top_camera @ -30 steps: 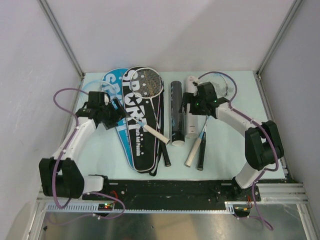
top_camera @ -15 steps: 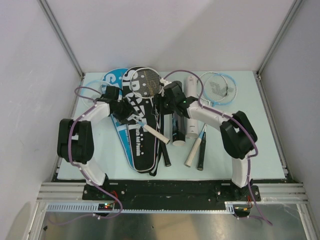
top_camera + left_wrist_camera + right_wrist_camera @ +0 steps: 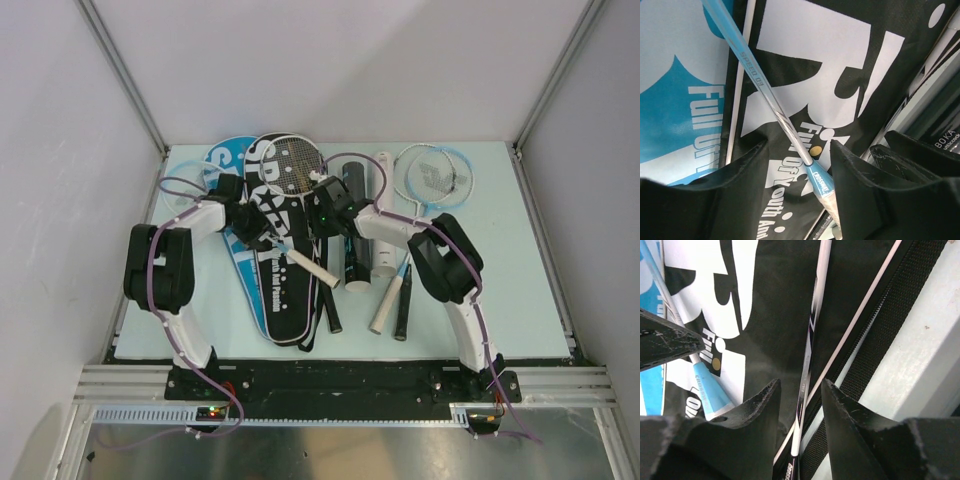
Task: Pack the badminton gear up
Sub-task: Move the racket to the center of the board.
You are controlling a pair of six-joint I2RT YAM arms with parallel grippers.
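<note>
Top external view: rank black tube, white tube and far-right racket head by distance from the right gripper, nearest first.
From the right gripper:
1. black tube, just right of it
2. white tube, further right
3. far-right racket head, back right

left hand point(image 3: 799, 146), right hand point(image 3: 801, 383), both half-parted

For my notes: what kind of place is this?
Probably a lab robot test cell: plain white walls on aluminium posts, left arm and right arm bolted to a rail, rackets laid out on a table.
</note>
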